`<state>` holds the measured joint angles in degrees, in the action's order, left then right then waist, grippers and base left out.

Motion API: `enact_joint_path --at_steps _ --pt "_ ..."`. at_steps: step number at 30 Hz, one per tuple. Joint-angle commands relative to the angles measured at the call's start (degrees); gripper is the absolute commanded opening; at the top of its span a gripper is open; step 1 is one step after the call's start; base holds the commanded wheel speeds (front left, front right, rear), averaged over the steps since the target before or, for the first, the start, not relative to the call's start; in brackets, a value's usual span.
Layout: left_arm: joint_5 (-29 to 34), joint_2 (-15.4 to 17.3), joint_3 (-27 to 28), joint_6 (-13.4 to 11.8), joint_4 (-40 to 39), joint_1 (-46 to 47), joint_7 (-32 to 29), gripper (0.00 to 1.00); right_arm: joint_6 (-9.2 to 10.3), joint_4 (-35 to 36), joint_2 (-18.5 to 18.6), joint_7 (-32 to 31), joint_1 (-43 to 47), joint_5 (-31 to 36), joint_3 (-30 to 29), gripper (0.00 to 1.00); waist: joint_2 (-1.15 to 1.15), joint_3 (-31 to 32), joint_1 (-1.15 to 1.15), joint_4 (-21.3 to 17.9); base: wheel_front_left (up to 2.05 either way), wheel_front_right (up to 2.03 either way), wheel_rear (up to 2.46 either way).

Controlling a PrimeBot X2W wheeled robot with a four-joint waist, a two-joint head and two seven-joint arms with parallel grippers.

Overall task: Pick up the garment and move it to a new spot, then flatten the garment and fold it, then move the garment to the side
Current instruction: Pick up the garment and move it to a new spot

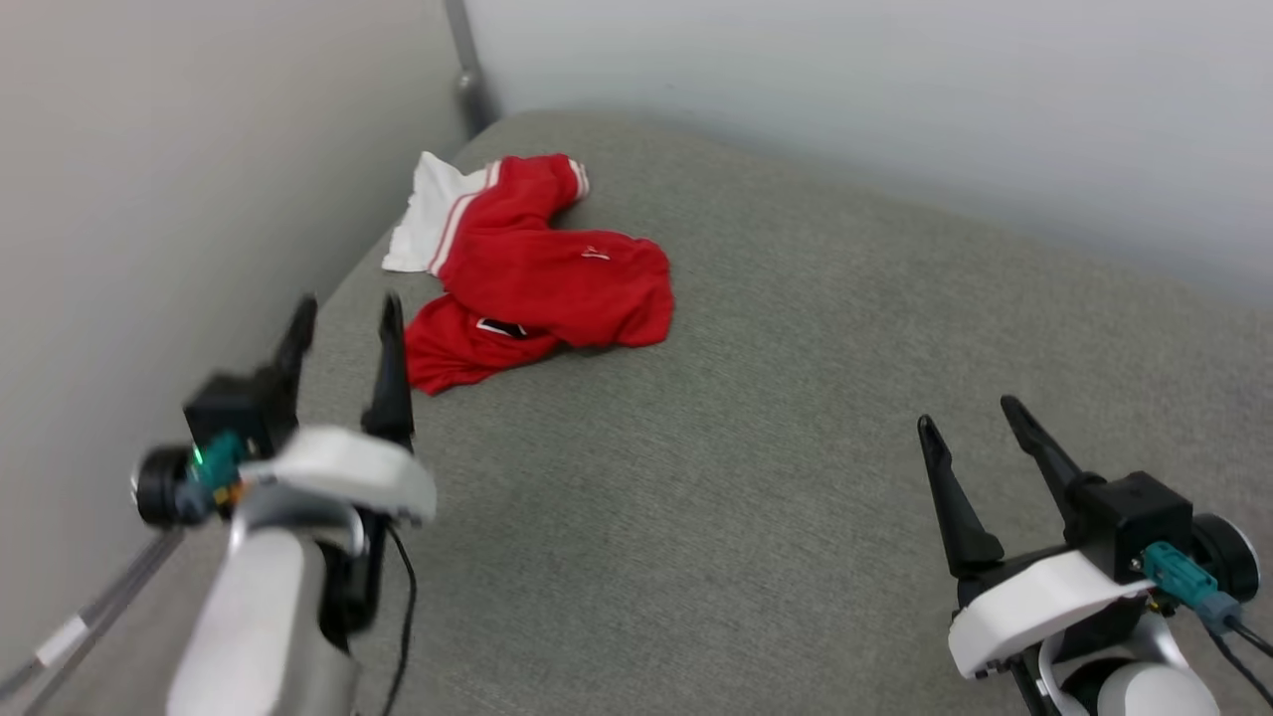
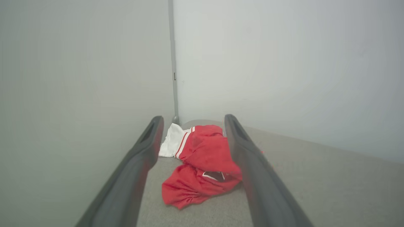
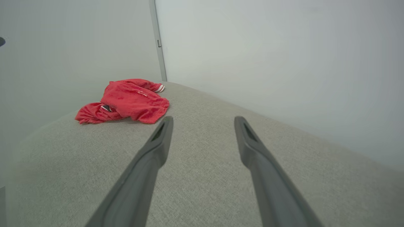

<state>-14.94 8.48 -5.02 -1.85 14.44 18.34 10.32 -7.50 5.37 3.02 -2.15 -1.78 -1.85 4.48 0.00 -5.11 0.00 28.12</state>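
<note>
Grey fabric surface (image 1: 746, 477) carries the garment (image 1: 537, 278), crumpled red (one white striped sleeve), beyond the left gripper (image 1: 347, 301); it and the right gripper (image 1: 968, 412) stand spread wide, empty.

The garment (image 1: 542, 273) is red, with a white, red-striped sleeve and a small white mark. The padded surface (image 1: 756, 477) is heathered grey; the walls (image 1: 895, 89) are pale grey.

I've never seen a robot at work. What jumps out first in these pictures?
The crumpled red garment, one white striped sleeve showing, lies bunched in the far left corner of the grey cloth surface, close to the pale walls. Nearer the camera, the left end effector and right end effector both stand open and empty, apart from it.
</note>
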Motion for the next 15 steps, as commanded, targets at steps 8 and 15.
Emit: enact_joint_path --at_steps 8,15 --pt "-7.64 6.65 4.52 3.94 1.86 23.64 -17.02 1.0 0.03 2.76 2.56 0.0 -6.21 0.65 1.3 1.0 0.0 -11.8 0.0 -10.68 0.0 0.0 0.0" --pt "-10.52 14.66 5.18 3.51 8.72 33.96 -40.14 1.0 0.03 3.18 3.91 0.83 -10.27 -0.17 2.04 1.0 0.0 -20.2 0.0 -16.87 0.0 0.0 0.0"
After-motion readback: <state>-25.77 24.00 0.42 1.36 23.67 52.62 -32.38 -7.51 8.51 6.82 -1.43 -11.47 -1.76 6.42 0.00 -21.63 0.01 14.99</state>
